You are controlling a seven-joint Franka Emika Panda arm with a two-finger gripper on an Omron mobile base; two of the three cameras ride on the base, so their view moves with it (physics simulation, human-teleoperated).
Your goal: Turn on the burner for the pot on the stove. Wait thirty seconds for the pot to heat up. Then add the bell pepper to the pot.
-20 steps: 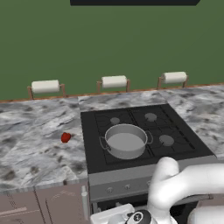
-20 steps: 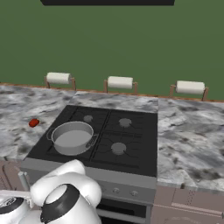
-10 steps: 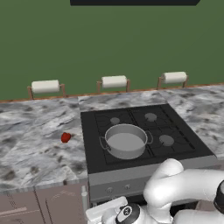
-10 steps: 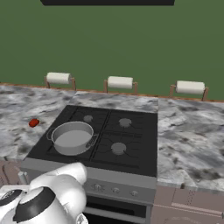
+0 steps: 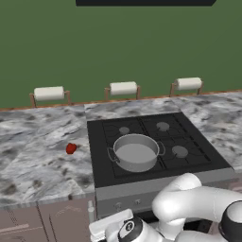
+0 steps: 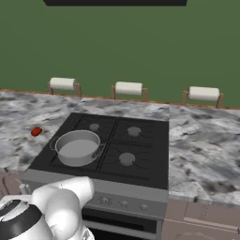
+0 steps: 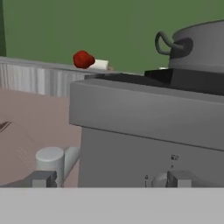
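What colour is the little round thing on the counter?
Glossy red: the bell pepper, clearest in the hand view.

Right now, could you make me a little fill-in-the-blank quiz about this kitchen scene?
1. The wide grey metal pot sits on the black gas stove's front-____ burner.
2. The small glossy red bell pepper lies on the marble counter, to the ____ of the stove.
3. ____ paper towel rolls stand along the green wall.

Missing words: left; left; Three

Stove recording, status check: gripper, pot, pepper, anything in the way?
Gripper open, empty, low at the stove front panel. Pot on front-left burner. Pepper on counter left of stove. Nothing in the way.
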